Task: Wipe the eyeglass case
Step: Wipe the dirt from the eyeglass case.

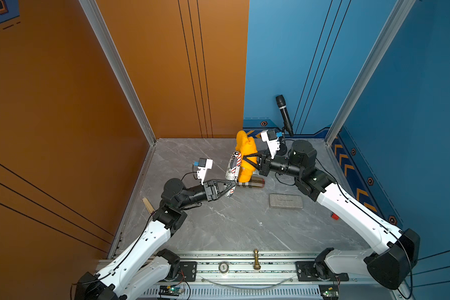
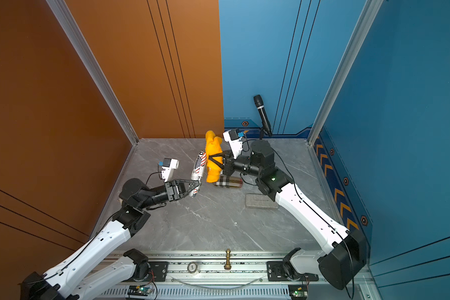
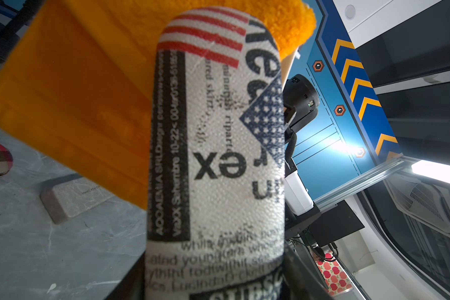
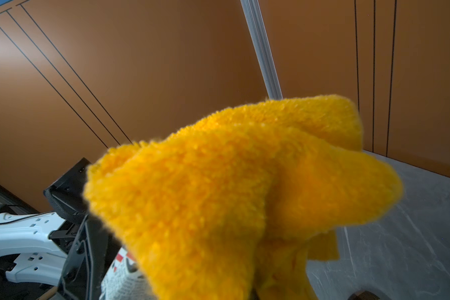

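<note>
While left gripper [image 1: 232,187] clamps its lower end, flag-print eyeglass case [image 1: 233,165] stands near upright above table [image 1: 218,226]. Just beside case, right gripper [image 1: 245,159] pinches orange fleece cloth [image 1: 246,146]. Case likely light, stiff, grainy; end hold leaves flanks free. Cloth soft, floppy.

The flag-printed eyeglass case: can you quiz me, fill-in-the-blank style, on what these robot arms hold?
The left gripper is shut on the white newsprint-printed eyeglass case with ____ flag stripes.
The right gripper holds the fluffy orange cloth between that case and the ____ side wall.
____ other cases lie on the grey marble table: a plaid case and a flat grey case.
Missing: red; blue; two.
</note>
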Tool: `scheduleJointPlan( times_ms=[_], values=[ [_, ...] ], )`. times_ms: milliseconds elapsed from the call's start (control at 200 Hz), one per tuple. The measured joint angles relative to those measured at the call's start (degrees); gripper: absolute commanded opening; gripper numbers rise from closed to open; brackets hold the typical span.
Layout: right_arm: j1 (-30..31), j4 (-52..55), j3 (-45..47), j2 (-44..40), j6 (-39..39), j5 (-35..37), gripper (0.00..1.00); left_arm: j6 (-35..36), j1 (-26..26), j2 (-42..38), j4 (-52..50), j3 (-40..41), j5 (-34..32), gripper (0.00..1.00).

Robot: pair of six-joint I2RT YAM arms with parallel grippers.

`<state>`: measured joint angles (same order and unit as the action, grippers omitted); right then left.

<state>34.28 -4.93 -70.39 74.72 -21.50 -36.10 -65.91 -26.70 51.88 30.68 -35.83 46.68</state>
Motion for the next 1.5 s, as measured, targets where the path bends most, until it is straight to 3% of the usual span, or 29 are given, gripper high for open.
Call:
scheduleJointPlan(
  times_ms=[290,541,916,1146,1502],
  values=[
    [8.09,0.46,10.51,-7.10,0.17,1.64,0.00,0.04,0.94,1.42,0.00,0.02,-0.35,0.31],
    [8.35,1.33,14.95,-7.17,0.63,-2.03,0.00,-0.79,1.18,3.74,0.00,0.04,-0.35,0.31],
    [-1.03,1.64,-1.62,2.82,0.15,-4.87,0.00,-1.44,-0.57,3.19,2.19,0.98,-1.05,0.30],
    [-2.21,-0.70,-2.78,4.15,-1.11,-5.99,0.00,-1.22,-1.16,3.08,1.27,2.12,-0.24,0.30],
    [4.55,-4.33,13.44,-4.26,-5.60,-6.10,0.00,-0.63,0.42,3.23,2.05,2.12,-0.15,0.29]
  ],
)
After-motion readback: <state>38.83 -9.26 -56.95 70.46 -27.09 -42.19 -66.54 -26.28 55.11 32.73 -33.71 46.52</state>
